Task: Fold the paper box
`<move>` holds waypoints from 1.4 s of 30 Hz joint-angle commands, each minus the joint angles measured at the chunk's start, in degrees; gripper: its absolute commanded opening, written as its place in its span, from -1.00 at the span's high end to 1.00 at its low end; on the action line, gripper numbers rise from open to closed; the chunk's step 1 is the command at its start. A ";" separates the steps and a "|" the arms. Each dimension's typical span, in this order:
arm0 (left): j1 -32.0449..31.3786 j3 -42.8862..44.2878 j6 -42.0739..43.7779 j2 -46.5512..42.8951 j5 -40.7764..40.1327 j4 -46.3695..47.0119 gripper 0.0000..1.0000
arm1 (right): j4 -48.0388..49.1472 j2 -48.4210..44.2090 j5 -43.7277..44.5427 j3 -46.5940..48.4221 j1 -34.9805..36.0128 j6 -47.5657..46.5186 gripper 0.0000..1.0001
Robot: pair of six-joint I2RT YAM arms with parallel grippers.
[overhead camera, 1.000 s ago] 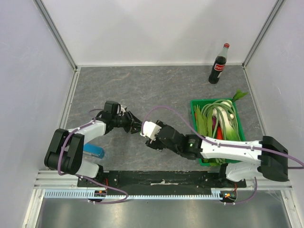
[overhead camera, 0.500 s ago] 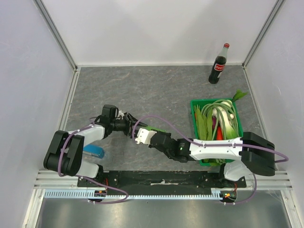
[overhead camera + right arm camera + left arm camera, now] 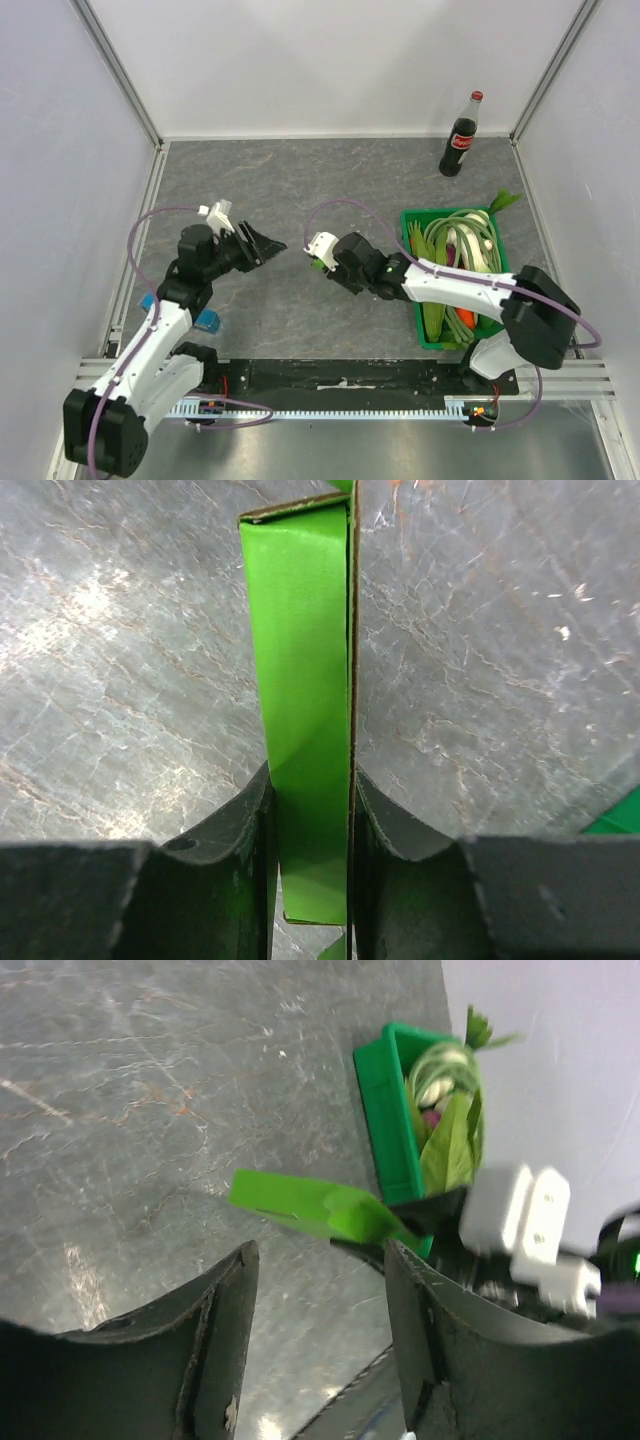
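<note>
The paper box (image 3: pixel 305 680) is a flat strip of lime-green card, clamped between my right gripper's (image 3: pixel 310 810) fingers and sticking out forward over the grey table. In the top view only a sliver of the paper box (image 3: pixel 317 264) shows under the right gripper (image 3: pixel 322 255), mid-table. My left gripper (image 3: pixel 270 243) is open and empty, a short way left of the box and pointing at it. In the left wrist view the paper box (image 3: pixel 310 1205) lies ahead of the open left gripper (image 3: pixel 320 1260), apart from it.
A bright-green crate (image 3: pixel 440 211) of vegetables stands at the right and also shows in the left wrist view (image 3: pixel 390 1110). A cola bottle (image 3: pixel 460 135) stands at the back right. A small blue block (image 3: pixel 207 321) lies near the left arm's base.
My left gripper has drawn back to the left, away from the box it was touching. My right gripper has come down and closed on the box.
</note>
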 commanded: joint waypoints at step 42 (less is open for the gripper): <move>-21.71 7.16 36.15 17.90 -15.99 8.38 0.31 | -9.68 10.80 -22.94 9.68 -8.26 -3.06 0.47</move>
